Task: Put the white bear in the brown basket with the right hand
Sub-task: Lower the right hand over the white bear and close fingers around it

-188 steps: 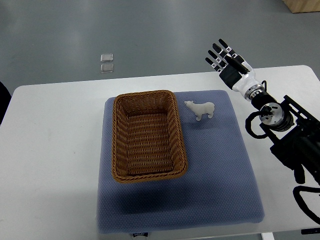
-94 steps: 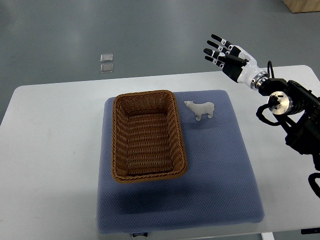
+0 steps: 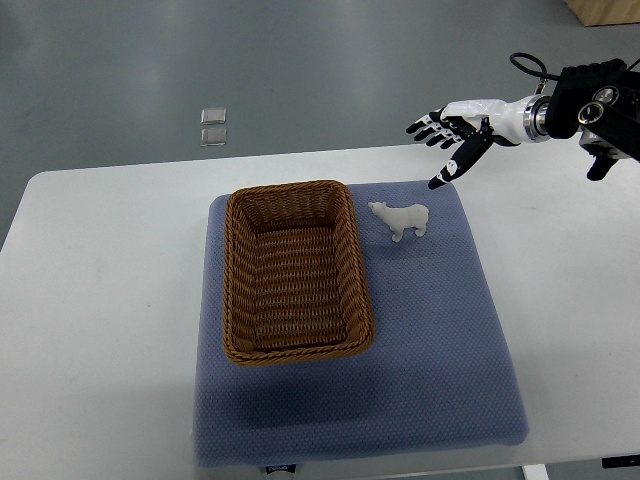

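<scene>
A small white bear [image 3: 402, 218] stands on the blue mat [image 3: 440, 330], just right of the brown wicker basket [image 3: 295, 270], which holds nothing. My right hand [image 3: 442, 140] reaches in from the upper right, above the table's far edge. It hovers up and to the right of the bear, well apart from it. Its fingers are spread and the thumb points down toward the mat, holding nothing. The left arm does not show.
The mat lies on a white table [image 3: 100, 300]. Two small clear squares [image 3: 213, 125] sit on the grey floor beyond the table. A wooden corner [image 3: 605, 10] shows at the top right.
The right arm has come down and swung so the forearm now lies level, coming from the right edge. The hand turned palm-down with its fingers toward the left. Bear and basket have not moved.
</scene>
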You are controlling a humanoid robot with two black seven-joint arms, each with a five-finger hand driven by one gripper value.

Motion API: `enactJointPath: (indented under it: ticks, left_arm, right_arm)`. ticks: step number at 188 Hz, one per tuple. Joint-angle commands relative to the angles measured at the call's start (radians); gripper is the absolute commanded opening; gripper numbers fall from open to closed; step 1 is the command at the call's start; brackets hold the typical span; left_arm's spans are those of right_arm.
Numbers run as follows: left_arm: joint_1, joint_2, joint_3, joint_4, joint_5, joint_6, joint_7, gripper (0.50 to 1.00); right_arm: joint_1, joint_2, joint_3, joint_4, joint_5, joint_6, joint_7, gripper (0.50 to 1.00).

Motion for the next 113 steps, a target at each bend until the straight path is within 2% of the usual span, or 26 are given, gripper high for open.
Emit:
enactJointPath:
  ticks: [1, 24, 53, 75, 113]
  left_arm:
    - [0.0, 0.0, 0.0, 0.002, 0.0, 0.0, 0.0, 1.0]
    - [0.0, 0.0, 0.0, 0.002, 0.0, 0.0, 0.0, 1.0]
    - [0.0, 0.0, 0.0, 0.002, 0.0, 0.0, 0.0, 1.0]
    - [0.0, 0.0, -0.002, 0.002, 0.0, 0.0, 0.0, 1.0]
    - [0.0, 0.0, -0.002, 0.0, 0.0, 0.0, 0.0, 1.0]
  right_arm:
    - [0.002, 0.017, -0.013, 0.007, -0.007, -0.01, -0.014, 0.93]
    - [-0.01, 0.066, -0.017, 0.005, -0.024, -0.042, -0.014, 0.93]
    - [-0.042, 0.081, -0.046, 0.004, -0.089, -0.074, -0.011, 0.928]
    - [-0.07, 0.081, -0.051, 0.004, -0.124, -0.129, -0.008, 0.928]
    - [-0.091, 0.087, -0.053, 0.004, -0.127, -0.139, -0.008, 0.924]
